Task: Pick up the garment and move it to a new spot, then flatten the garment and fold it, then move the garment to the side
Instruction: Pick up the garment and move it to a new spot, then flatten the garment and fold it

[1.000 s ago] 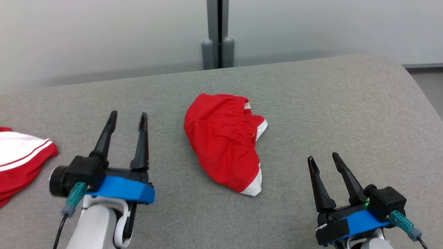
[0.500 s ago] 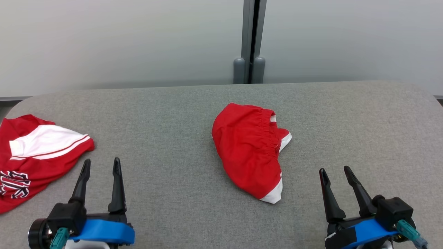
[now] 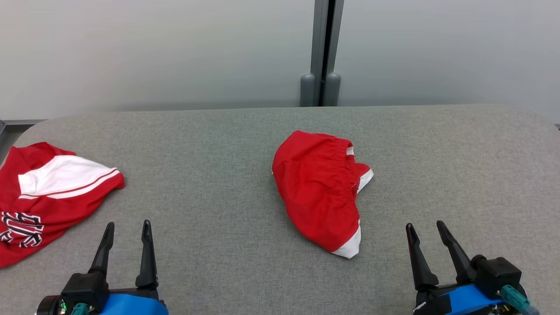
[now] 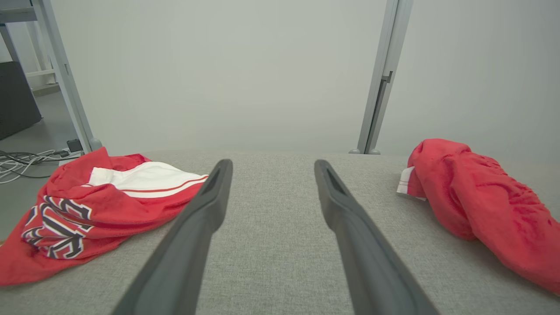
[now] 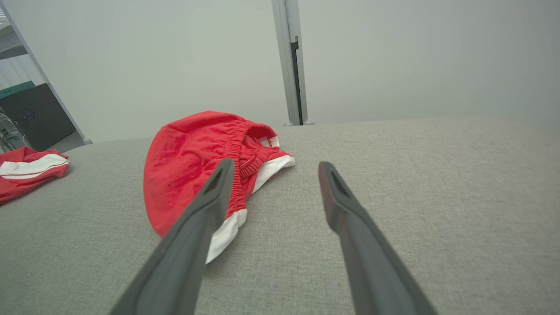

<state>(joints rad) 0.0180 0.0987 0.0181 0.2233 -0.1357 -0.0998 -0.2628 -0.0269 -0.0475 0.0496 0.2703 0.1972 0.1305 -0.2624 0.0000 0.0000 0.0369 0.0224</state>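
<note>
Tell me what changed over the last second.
The left gripper has drawn back toward the robot, and the whole head view shifted. Nothing taken or released: it and the right gripper stay open and empty. The red shorts and the jersey lie unmoved.

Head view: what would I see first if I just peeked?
The crumpled red shorts in the middle of the grey table grab the eye. A red and white jersey lies at its left edge. Near the bottom, the left fingers and right fingers stand open, holding nothing.
</note>
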